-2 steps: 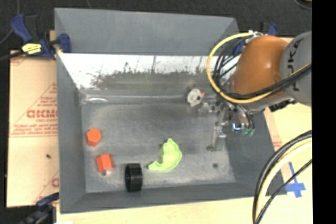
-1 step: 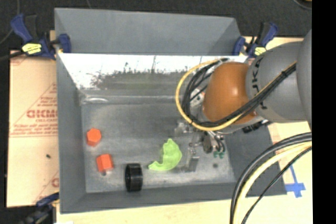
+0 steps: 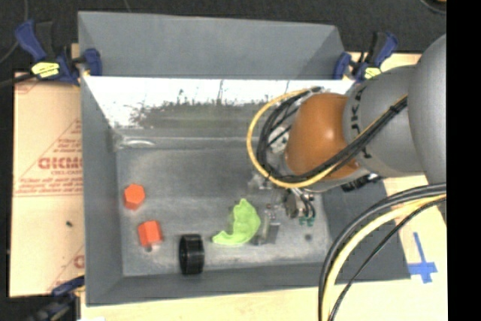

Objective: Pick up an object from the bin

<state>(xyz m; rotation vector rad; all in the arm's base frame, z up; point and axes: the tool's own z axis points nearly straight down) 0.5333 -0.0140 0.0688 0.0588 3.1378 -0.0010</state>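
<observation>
Closest to the lens, a black roll [image 3: 191, 253] lies by the bin's [image 3: 225, 283] front wall; right of it the crumpled lime-green piece [image 3: 240, 223] looks soft and light, so pinch its bunched middle, though you cannot tell whether the pincer [image 3: 272, 225] just beside it is apart or together.

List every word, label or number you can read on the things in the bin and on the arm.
No text can be read.
Orange hexagonal piece, orange block, black cylinder, green crumpled thing: no print shows.
Arm's orange cover: no print shows.
</observation>
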